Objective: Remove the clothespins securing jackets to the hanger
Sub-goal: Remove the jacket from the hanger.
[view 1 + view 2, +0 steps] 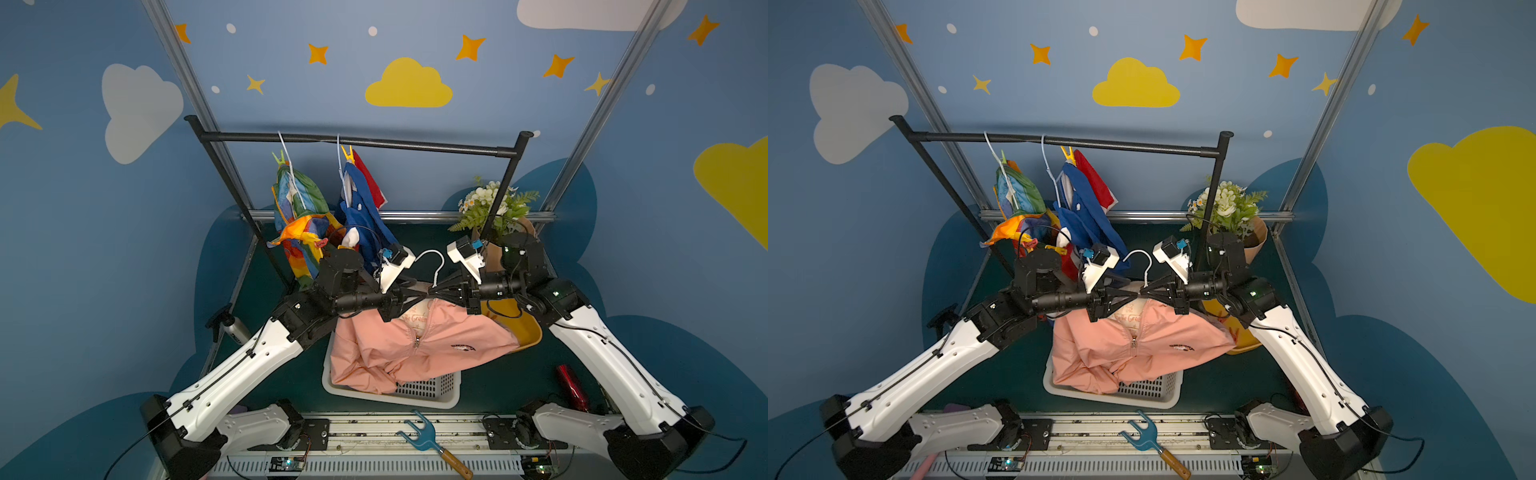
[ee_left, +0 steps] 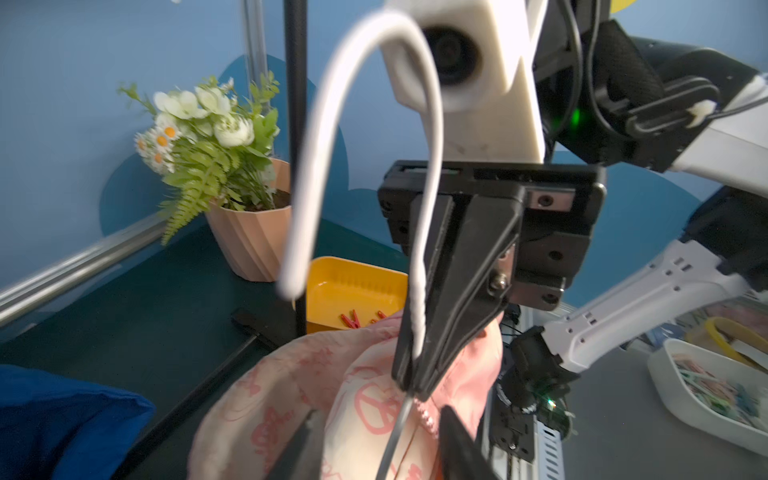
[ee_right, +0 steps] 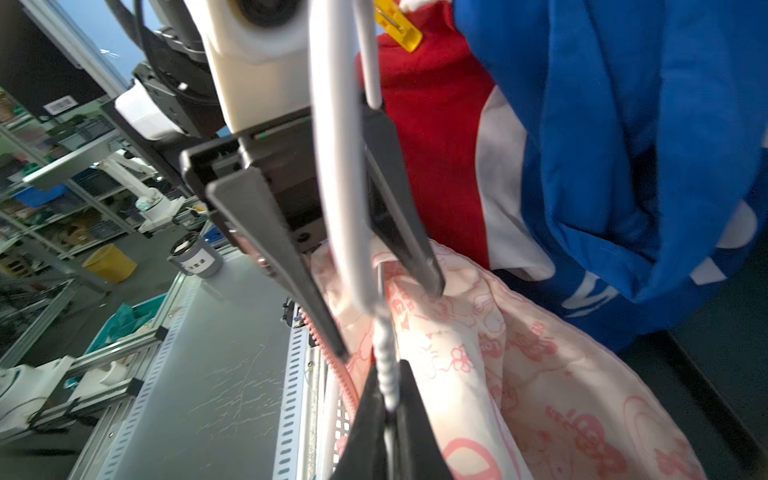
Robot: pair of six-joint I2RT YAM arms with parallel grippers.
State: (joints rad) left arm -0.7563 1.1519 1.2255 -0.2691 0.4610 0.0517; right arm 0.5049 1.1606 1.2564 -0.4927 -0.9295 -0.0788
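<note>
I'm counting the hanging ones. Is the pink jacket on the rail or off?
Off. The right gripper holds the white hanger below the black rail; the pink jacket sags onto the basket.

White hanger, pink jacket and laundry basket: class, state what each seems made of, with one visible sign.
White hanger: likely coated wire, smooth; thin bent hook, twisted neck.
Pink jacket: soft matte fabric; creases, drapes.
Laundry basket: probably moulded plastic, matte white; regular perforated wall.

Three jackets (image 1: 415,349), perhaps five clothespins (image 1: 348,154)
</note>
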